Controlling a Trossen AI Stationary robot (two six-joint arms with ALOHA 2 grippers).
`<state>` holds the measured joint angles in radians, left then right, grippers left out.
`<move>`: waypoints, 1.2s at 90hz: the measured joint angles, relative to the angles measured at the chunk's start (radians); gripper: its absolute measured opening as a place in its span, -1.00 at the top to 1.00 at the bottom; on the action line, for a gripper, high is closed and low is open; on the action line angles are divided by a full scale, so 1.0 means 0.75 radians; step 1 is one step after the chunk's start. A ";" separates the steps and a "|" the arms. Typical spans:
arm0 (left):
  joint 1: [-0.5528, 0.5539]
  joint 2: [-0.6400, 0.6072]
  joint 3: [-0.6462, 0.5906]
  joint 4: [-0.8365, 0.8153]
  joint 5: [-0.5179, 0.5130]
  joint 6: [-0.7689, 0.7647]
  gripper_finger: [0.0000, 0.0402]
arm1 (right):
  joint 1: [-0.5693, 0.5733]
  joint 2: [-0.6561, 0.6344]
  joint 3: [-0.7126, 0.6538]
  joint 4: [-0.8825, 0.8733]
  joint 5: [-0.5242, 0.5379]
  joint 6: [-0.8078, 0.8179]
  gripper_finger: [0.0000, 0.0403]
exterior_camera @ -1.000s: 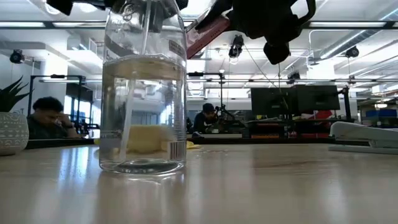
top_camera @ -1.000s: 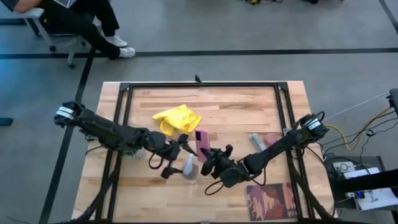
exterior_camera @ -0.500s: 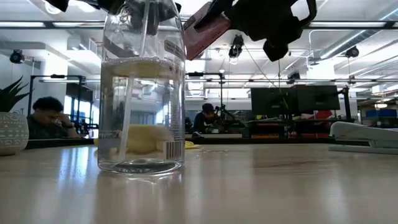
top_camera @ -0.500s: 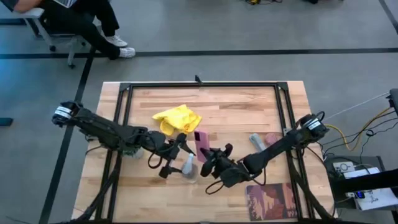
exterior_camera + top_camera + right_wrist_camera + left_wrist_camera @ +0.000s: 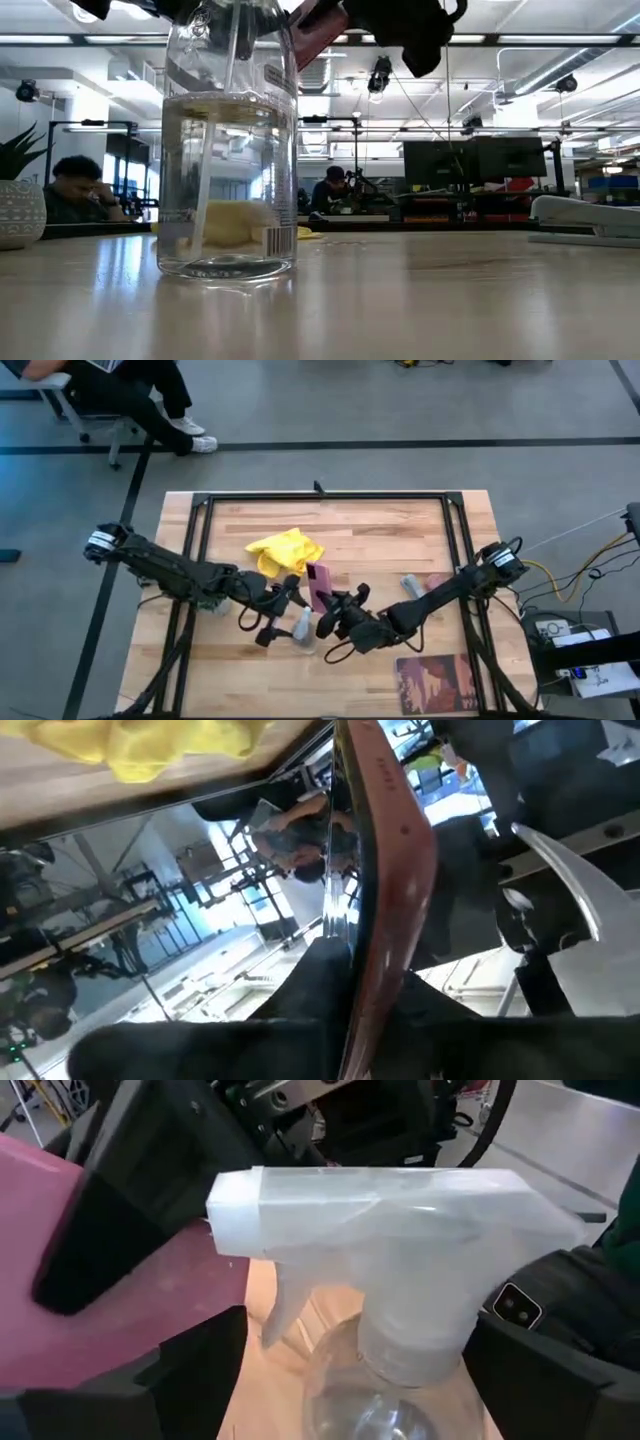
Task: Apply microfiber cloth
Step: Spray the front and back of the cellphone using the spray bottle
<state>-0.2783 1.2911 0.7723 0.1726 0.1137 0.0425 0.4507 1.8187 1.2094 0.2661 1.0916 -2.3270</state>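
Now my right tool (image 5: pixel 322 618) holds the phone (image 5: pixel 317 586) up; my left tool (image 5: pixel 283 600) is open around the spray bottle (image 5: pixel 302 628). Untouched, the yellow cloth (image 5: pixel 285 550) lies on the table (image 5: pixel 380 535) behind; wiping is not begun.

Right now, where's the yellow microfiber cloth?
High view: the microfiber cloth lies bunched on the table, left of centre toward the far edge, just beyond the spray bottle and the raised phone; neither tool touches it.

Phone (image 5: pixel 318 586) shifted left — toward cloth (image 5: pixel 285 550).
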 joint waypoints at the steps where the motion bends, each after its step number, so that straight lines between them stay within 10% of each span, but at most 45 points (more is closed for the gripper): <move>1: 0.000 0.000 0.000 0.000 0.001 0.000 -0.59 | 0.000 0.000 0.000 0.000 0.000 -0.002 0.99; 55: 0.000 -0.017 0.000 -0.049 0.012 -0.033 0.32 | 0.001 -0.016 0.021 -0.026 0.000 0.081 0.99; 108: 0.004 -0.194 -0.001 -0.361 -0.111 -0.028 -0.64 | -0.021 -0.016 0.018 -0.479 -0.201 1.412 0.99</move>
<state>-0.2756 1.1459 0.7719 -0.0984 0.0304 0.0214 0.4350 1.8065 1.2232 -0.0931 0.9405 -1.2682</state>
